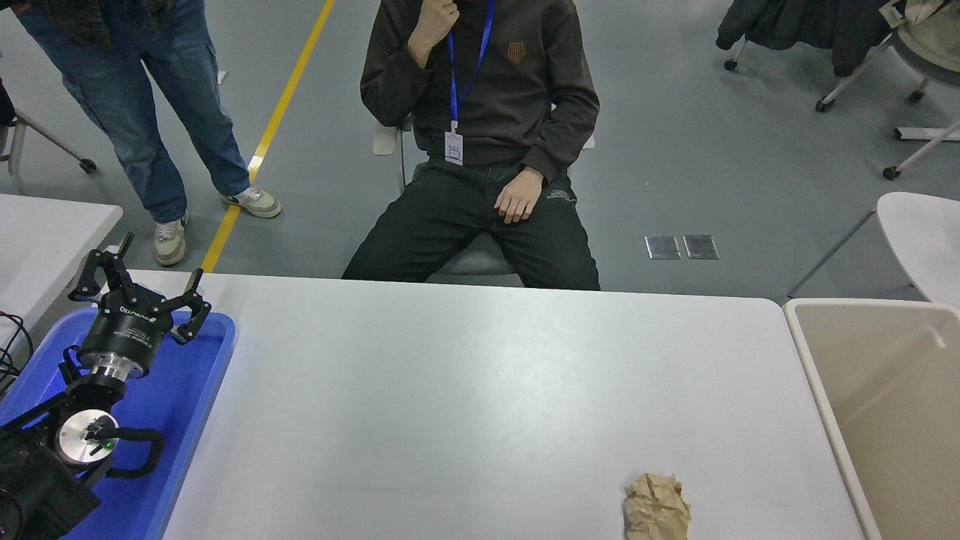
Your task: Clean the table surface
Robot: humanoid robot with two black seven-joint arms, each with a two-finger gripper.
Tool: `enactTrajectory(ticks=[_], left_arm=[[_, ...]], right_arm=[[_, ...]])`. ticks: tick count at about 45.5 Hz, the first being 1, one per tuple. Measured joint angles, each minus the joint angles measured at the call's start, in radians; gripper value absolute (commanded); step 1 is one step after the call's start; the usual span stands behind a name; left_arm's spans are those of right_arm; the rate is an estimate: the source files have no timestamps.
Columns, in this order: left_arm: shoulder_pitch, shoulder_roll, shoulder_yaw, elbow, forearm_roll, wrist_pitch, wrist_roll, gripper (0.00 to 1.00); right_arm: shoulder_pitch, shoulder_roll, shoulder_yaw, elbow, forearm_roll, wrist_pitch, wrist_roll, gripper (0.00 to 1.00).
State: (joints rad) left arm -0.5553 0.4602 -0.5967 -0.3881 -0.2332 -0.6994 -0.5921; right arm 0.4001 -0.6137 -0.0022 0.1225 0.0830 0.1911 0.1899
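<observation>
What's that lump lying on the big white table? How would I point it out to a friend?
Start at the large matte white tabletop and follow its near edge toward the beige plastic bin on the right. Just short of that bin lies a crumpled ball of tan brown paper. It is the only loose thing on the white surface, far from the blue plastic tray.

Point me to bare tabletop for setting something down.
Free: most of the table surface between the blue tray and the beige bin. Taken: the near right, by the crumpled paper. The left gripper hangs parked over the tray.
</observation>
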Motion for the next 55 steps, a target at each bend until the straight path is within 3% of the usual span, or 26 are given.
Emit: enactTrajectory(ticks=[23, 36, 55], left_arm=[[0.000, 0.000, 0.000, 0.000, 0.000, 0.001, 0.000, 1.00], [0.000, 0.000, 0.000, 0.000, 0.000, 0.001, 0.000, 1.00], [0.000, 0.000, 0.000, 0.000, 0.000, 0.002, 0.000, 1.00]], right_arm=[[0.002, -0.042, 0.110, 0.014, -0.004, 0.013, -0.002, 0.97], [-0.005, -0.073, 0.401, 0.076, -0.006, 0.078, 0.005, 0.98], [-0.083, -0.068, 0.817, 0.360, -0.014, 0.147, 0.014, 0.98]])
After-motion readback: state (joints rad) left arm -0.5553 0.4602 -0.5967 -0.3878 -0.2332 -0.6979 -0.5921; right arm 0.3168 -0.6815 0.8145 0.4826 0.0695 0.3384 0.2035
